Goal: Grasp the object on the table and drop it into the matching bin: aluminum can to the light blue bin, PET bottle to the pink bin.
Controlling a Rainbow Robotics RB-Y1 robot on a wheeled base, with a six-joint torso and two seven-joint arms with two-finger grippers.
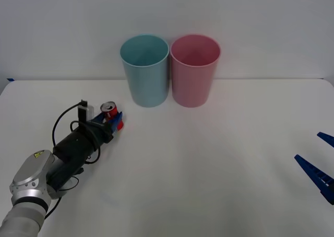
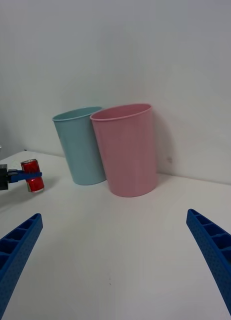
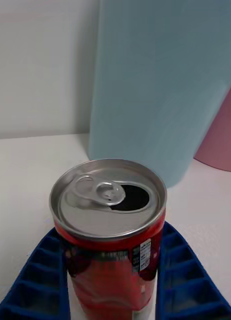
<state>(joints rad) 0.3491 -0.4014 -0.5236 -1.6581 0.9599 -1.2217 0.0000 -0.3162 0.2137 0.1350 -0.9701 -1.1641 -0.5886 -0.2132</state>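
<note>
— Closest in, what is seen of the left gripper [image 3: 113, 280]?

— Its blue ribbed fingers [image 3: 38, 285] are pressed against both sides of the aluminum can [image 3: 110, 235], which is held upright. A red body, a silver top with a pull tab and an opened mouth are shown. A small white label panel with fine print is carried on the side, but the print cannot be read.

— Is the can on the table [image 1: 198, 164]?

— From the front it is seen at the left, near the light blue bin [image 1: 145, 70]; whether its base rests on the white surface cannot be told. Black cables are looped over the arm behind it.

— And the right gripper [image 2: 115, 260]?

— It is kept high at the right edge of the table, well apart from the can, with its fingers spread wide and nothing between them.

— Farther back?

— The light blue bin and the pink bin [image 1: 194, 70] are stood side by side, touching or nearly so, both round, smooth, slightly tapered plastic with plain rims. No contents are seen in the visible parts of their interiors. A plain pale wall is seen behind.
</note>
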